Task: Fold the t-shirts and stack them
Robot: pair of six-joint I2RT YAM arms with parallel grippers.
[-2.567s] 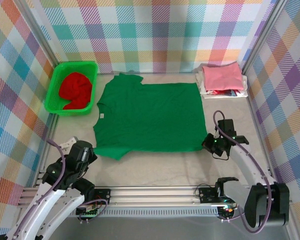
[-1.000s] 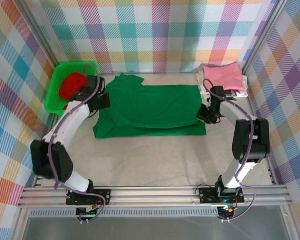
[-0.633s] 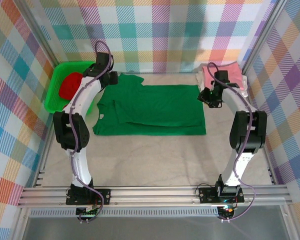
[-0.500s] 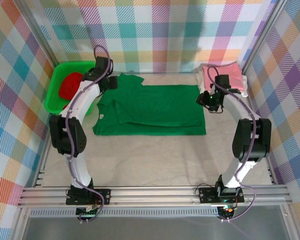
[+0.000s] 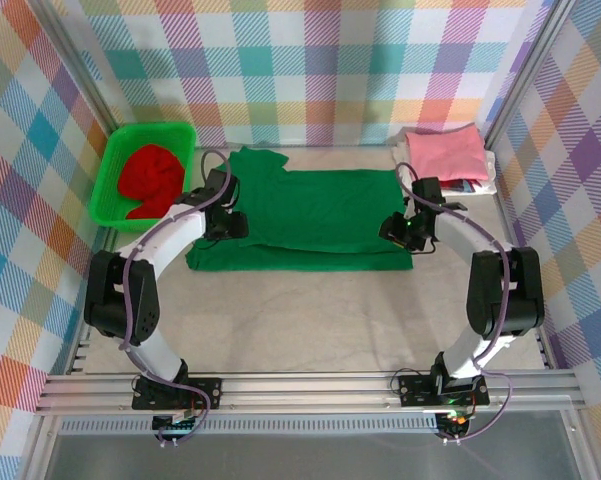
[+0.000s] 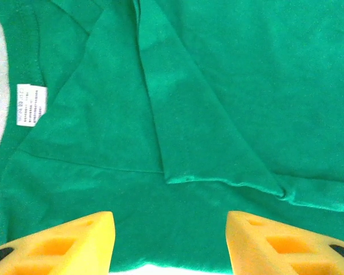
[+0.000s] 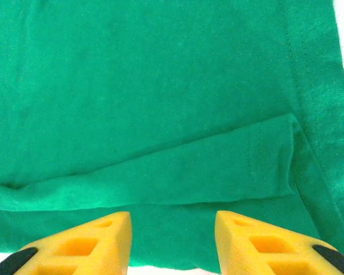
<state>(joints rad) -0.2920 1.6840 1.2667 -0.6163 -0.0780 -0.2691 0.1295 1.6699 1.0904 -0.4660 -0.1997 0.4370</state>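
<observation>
A dark green t-shirt [image 5: 310,215] lies folded lengthwise on the table, its upper layer ending just short of the near edge [image 6: 217,182] [image 7: 160,195]. My left gripper [image 5: 232,224] [image 6: 169,246] hovers open over its near left part, by the neck label [image 6: 31,105]. My right gripper [image 5: 398,230] [image 7: 172,243] hovers open over the near right corner. Nothing sits between either pair of yellow fingers [image 6: 68,243] [image 7: 269,243]. A red t-shirt [image 5: 150,180] lies crumpled in the basket. A pink t-shirt [image 5: 442,155] tops a folded stack at the back right.
The bright green plastic basket [image 5: 115,215] stands at the back left against the checked wall. White and multicoloured folded cloth [image 5: 470,186] peeks from under the pink one. Bare beige table [image 5: 300,320] stretches from the shirt to the metal rail [image 5: 300,385] at the near edge.
Both grippers let go of the green shirt's folded-over edge and opened. They have since moved back toward the near edge. The shirt stays folded.
</observation>
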